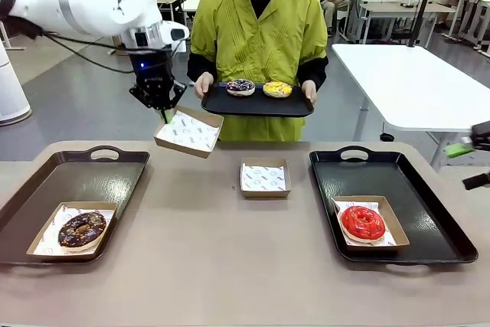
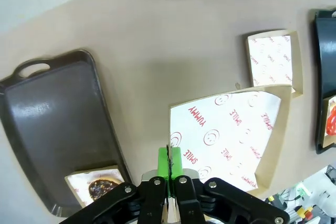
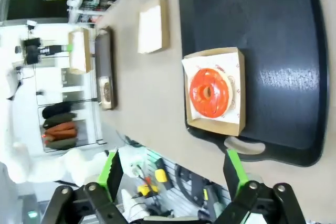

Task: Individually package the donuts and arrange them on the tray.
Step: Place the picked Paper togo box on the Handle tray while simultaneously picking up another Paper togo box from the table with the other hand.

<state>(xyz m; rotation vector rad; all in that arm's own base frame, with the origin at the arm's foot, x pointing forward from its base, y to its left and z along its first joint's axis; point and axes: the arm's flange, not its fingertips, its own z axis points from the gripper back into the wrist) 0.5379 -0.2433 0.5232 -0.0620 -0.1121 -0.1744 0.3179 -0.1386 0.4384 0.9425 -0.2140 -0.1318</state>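
Note:
My left gripper [image 1: 164, 115] [image 2: 169, 163] is shut on the edge of an empty paper-lined box [image 1: 188, 132] [image 2: 231, 135] and holds it tilted above the table's far side. The chocolate donut [image 1: 82, 229] [image 2: 102, 187] lies in a box on the left tray [image 1: 46, 185]. In another box on the right tray [image 1: 417, 212] [image 3: 273, 35] lies the red donut [image 1: 362, 222] [image 3: 210, 93]. The person holds a black tray [image 1: 256, 105] carrying the purple donut [image 1: 240, 86] and the yellow donut [image 1: 277, 89]. Open and holding nothing, my right gripper [image 1: 468, 165] [image 3: 172, 171] hangs beyond the table's right edge.
A second empty lined box [image 1: 265, 178] [image 2: 273, 61] [image 3: 153, 25] sits at the table's middle. A white table [image 1: 413, 82] stands behind on the right. Bare brown tabletop [image 1: 230, 258] stretches between the two trays.

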